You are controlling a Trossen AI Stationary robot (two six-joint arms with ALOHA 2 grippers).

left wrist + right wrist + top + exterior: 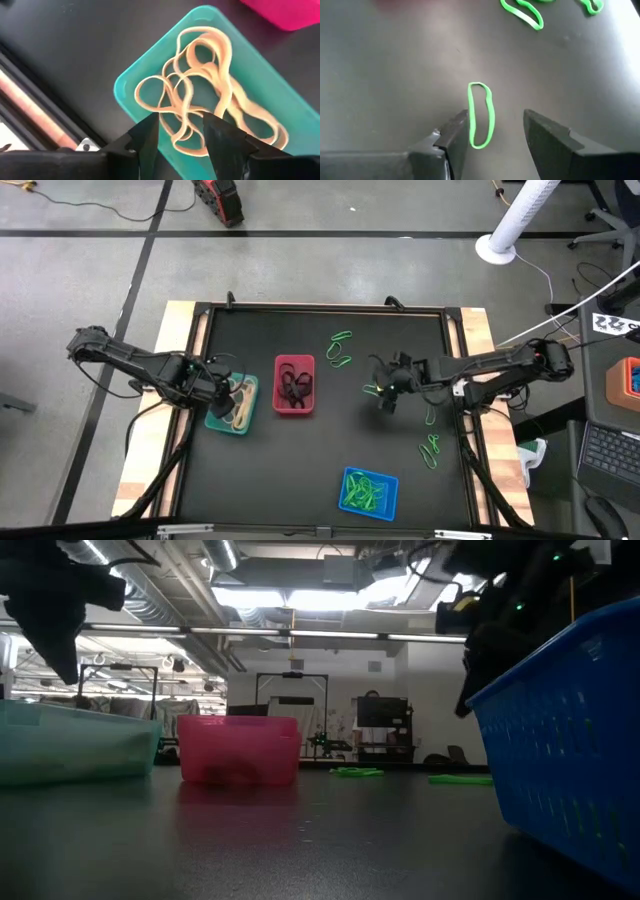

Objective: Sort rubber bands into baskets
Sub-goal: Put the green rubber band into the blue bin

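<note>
Over the teal basket [216,420] near the counter's [320,480] left edge, the left tool [181,131] hangs with fingers apart above a tangle of tan rubber bands [200,90] lying inside. The right tool [495,131], fingers spread and holding nothing, straddles one green band [481,116] flat on the counter right of centre. Black bands [294,388] fill the red basket [294,363]; green bands [366,492] lie in the blue basket [350,476] at the front edge, with more loose green ones [340,350] scattered toward the back.

1. High view: straight down over the whole black table [320,470].
2. Low view: table height, level across, close beside the blue slotted plastic basket [575,730].
3. Left wrist view: close above the teal rounded plastic basket [150,67], shared with both.
</note>
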